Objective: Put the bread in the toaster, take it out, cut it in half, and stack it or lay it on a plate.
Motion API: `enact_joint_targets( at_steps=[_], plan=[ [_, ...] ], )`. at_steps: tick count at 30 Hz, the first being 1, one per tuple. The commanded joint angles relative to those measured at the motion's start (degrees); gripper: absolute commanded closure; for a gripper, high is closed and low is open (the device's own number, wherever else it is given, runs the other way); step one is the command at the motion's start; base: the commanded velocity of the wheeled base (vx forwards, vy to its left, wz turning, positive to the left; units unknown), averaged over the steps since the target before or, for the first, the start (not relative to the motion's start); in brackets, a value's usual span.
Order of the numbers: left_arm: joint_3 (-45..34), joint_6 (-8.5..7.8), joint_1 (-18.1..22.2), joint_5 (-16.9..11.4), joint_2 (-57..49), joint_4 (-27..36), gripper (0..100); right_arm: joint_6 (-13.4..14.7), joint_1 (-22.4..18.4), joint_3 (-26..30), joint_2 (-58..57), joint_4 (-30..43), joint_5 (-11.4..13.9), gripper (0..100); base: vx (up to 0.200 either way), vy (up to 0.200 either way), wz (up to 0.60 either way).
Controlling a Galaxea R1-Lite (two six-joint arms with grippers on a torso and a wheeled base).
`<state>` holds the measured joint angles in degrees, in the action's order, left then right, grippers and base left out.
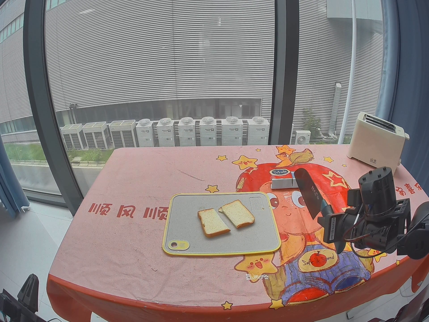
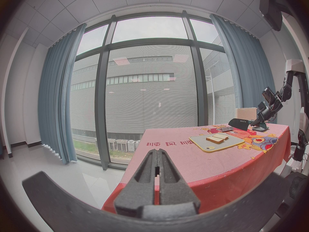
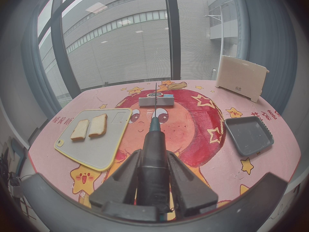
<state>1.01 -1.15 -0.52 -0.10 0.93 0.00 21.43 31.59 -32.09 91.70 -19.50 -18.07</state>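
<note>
Head view: I am seeing the bread point(image 1: 213, 222) lying in two halves, side by side on the cutting board point(image 1: 223, 244) mid bench point(image 1: 134, 251). My right end effector point(image 3: 154, 157) is clamping the knife point(image 1: 309, 192) handle right of the board, with the toaster point(image 1: 376, 141) standing beyond. My left end effector point(image 2: 157, 166) is hanging off the bench, fingers together.

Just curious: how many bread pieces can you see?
2. The left piece and the right piece lie side by side on the cutting board; inside the toaster is hidden.

Knife stand point(image 1: 283, 182) near cutting board point(image 1: 187, 229)
</note>
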Motion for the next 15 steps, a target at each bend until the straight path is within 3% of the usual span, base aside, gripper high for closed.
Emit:
enact_joint_targets(
  at_steps=[1,15],
  plan=[
    [-0.92,0.00,0.00,0.01,-0.93,0.00,100,-0.07,-0.82,0.01,0.32,-0.01,0.05,100,0.000,0.000,0.00],
    [-0.92,0.00,0.00,0.01,-0.93,0.00,100,-0.16,-1.09,0.27,1.99,-0.01,1.02,100,0.000,0.000,0.00]
  ],
)
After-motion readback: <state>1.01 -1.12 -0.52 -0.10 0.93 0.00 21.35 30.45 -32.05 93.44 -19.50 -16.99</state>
